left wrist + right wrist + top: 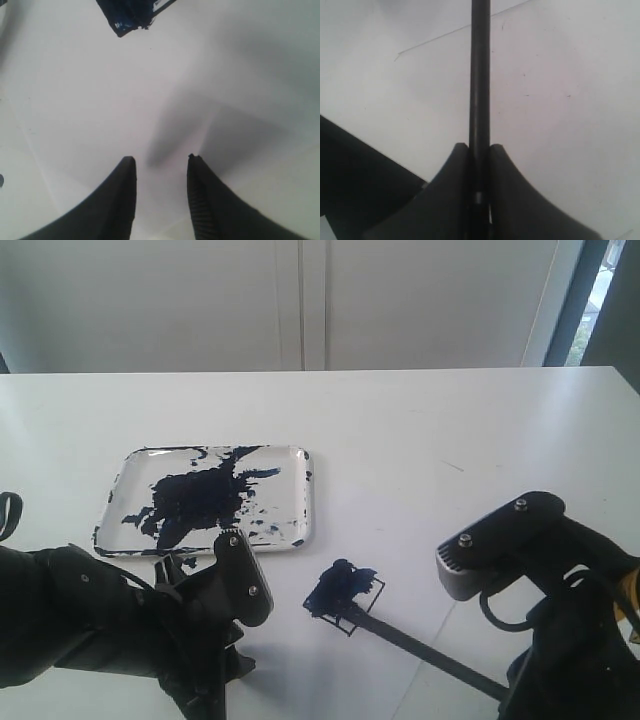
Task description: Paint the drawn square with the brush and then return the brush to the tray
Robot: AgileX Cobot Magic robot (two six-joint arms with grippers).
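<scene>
Right pincer [479,146] holds brush [420,647] on drawn square [345,592]; tray [308,482] beside

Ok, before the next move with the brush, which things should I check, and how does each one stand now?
1. Grip on brush: ok, right gripper is shut on its shaft.
2. Tip on square: ok, it meets the blue blot.
3. Square fully painted: not ok, its near corner looks white.
4. Tray free for the brush: ok, only paint in it.
5. Left gripper out of the way: cannot tell; it is open and empty, close to the tray's near edge.
</scene>
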